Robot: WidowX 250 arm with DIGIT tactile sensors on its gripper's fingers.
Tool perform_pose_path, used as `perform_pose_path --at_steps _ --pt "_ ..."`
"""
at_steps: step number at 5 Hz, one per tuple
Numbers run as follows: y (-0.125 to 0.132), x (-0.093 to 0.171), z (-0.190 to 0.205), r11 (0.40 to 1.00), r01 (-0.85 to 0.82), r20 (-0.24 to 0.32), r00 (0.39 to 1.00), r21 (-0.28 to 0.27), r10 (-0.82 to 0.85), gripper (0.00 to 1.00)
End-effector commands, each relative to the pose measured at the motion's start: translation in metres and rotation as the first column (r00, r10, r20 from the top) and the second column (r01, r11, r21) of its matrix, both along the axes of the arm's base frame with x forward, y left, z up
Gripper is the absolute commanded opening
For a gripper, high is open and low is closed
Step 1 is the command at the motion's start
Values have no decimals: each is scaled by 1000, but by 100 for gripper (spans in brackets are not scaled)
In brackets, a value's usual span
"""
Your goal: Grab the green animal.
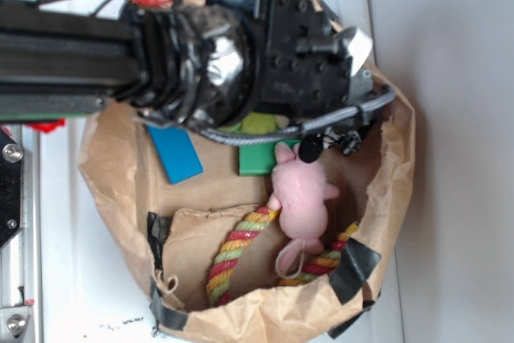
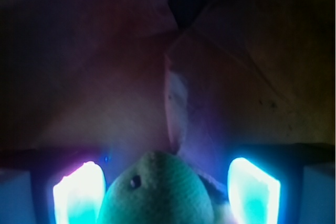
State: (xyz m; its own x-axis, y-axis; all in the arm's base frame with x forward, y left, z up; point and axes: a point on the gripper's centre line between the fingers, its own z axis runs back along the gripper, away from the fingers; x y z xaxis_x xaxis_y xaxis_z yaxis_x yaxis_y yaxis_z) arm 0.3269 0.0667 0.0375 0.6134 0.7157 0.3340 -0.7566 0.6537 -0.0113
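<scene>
Exterior: we see white surface (image 1: 450,78) under brown paper bag (image 1: 112,166); green animal (image 1: 259,124) inside bag, beside pink plush (image 1: 301,198), mostly under arm. Wrist: claw (image 2: 167,192) apart, green animal (image 2: 157,192) between glowing fingers (image 2: 79,192); crumpled bag wall behind.

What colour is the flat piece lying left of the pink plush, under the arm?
Bright blue: the flat rectangular blue piece, clearest in the exterior view.

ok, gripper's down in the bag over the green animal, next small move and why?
Probably close the gripper. In the wrist view the green animal sits between the two fingers, with gaps on both sides, so it looks centred and not yet pinched.
</scene>
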Motion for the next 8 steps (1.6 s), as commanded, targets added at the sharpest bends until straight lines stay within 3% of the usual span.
perform_pose_path --at_steps 1,3,4,8 --pt "-13 -19 17 997 80 41 996 4 -80 100" --pt "-16 -31 26 992 125 46 991 -21 -124 100" --pt "-14 -29 27 994 102 67 993 -27 -100 0" --pt "-2 -18 47 996 77 119 990 -52 -70 0"
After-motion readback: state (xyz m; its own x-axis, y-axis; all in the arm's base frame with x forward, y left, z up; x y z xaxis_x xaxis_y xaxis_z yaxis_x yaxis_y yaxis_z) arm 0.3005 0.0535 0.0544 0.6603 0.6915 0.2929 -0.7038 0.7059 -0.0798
